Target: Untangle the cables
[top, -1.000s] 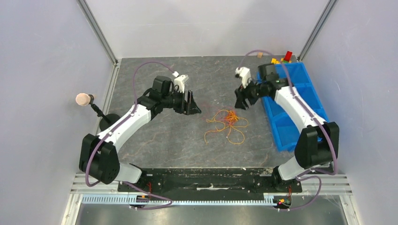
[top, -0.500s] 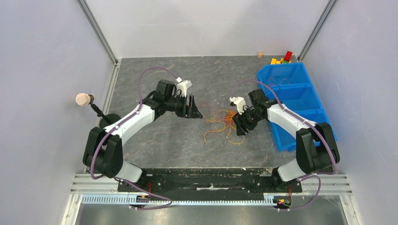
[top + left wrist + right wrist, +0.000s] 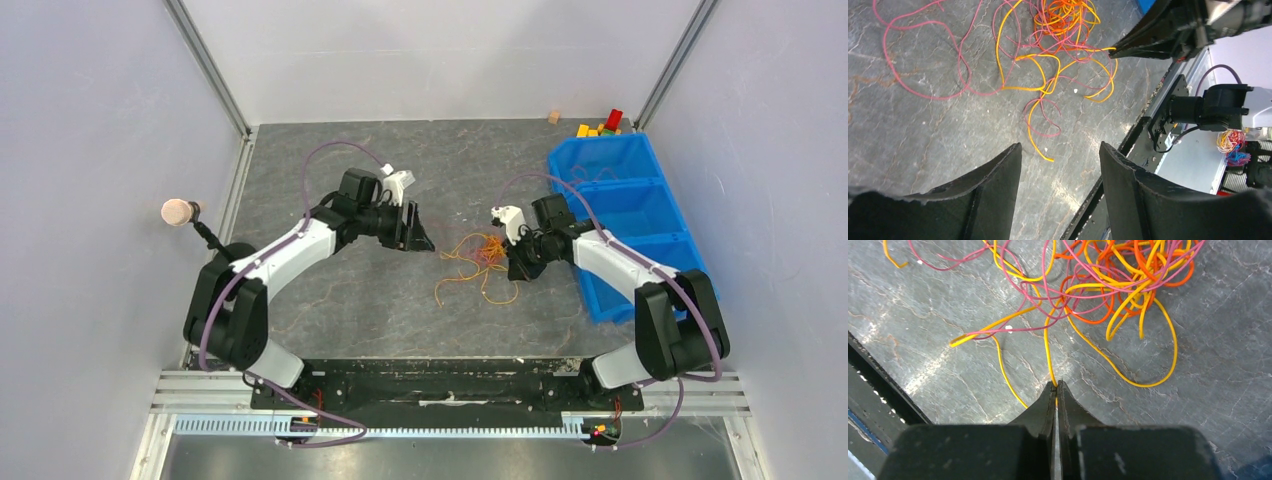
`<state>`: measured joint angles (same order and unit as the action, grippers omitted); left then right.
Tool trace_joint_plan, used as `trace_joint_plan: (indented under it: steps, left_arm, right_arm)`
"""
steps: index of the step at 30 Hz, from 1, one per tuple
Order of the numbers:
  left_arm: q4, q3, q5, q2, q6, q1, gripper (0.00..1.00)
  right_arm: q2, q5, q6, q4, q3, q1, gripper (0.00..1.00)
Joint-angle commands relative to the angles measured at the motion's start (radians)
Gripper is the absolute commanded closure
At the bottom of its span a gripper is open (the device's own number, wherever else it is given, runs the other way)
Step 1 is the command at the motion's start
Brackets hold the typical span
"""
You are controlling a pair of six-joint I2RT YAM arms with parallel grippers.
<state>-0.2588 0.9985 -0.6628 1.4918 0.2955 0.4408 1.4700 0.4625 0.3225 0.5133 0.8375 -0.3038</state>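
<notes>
The cables (image 3: pixel 480 260) were found tangled; one yellow strand (image 3: pixel 1048 355) was pinched by the right end effector (image 3: pixel 1056 385); the left end effector (image 3: pixel 1059 150) was held open.

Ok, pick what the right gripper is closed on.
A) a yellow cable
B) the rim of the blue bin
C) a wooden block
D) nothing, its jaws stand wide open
A: in the right wrist view the right gripper has its jaws pressed together on a yellow cable that runs straight into its tips.
</notes>
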Motion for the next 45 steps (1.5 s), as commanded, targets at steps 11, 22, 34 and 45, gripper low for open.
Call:
trace_joint_plan:
  steps: [11,22,34,45]
  left_arm:
    - [0.148,0.335,0.054,0.391,-0.103,0.128,0.63]
    - [0.129,0.481,0.052,0.567,-0.168,0.142,0.85]
    - [0.085,0.608,0.066,0.693,-0.183,0.173,0.76]
    - [0.062,0.625,0.032,0.732,-0.194,0.182,0.67]
  right_arm:
    - [-0.048,0.075,0.069,0.085,0.050,0.004,0.71]
    - [0.048,0.103,-0.044,0.026,0.235,0.067,0.49]
    - [0.184,0.070,-0.142,-0.067,0.290,0.079,0.47]
    - [0.268,0.028,-0.166,-0.127,0.275,0.079,0.53]
